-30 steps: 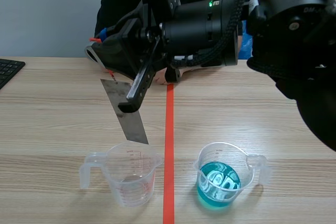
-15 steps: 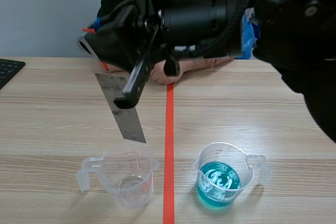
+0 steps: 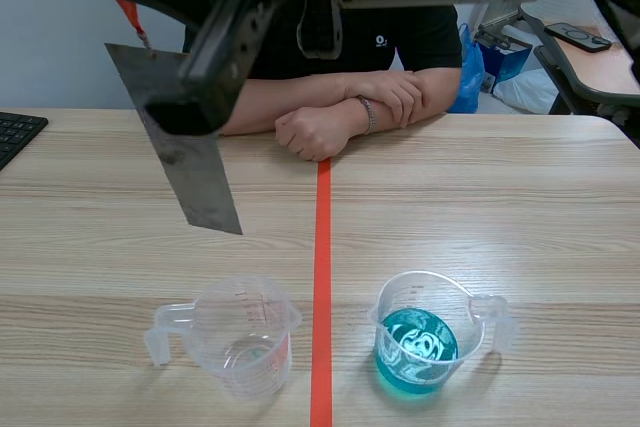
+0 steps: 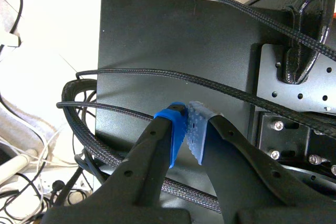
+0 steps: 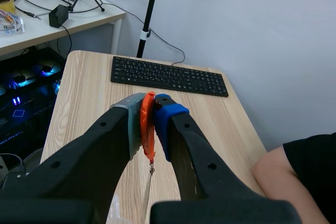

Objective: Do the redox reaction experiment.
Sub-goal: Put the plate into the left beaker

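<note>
A grey metal strip [image 3: 180,147] hangs tilted in the air, above and to the left of a clear measuring cup [image 3: 242,332] that holds a little clear liquid. A second cup [image 3: 428,335] with blue liquid stands to the right of the red tape line. The right arm stretches across the top, and its gripper [image 3: 150,57] holds the strip's upper end. In the right wrist view that gripper [image 5: 148,109] is shut on an orange-red tag [image 5: 147,127] fixed to the strip. The left gripper [image 4: 186,124] is shut on nothing and faces a black panel [image 4: 157,40] with cables.
A person sits across the table with folded forearms [image 3: 340,107] resting on its far edge. A black keyboard [image 3: 15,132] lies at the table's left edge, also seen ahead of the right gripper as the keyboard [image 5: 168,76].
The right arm has risen and shifted left, carrying the metal strip up and away from the clear cup. The person's forearms have come into sight behind it.
</note>
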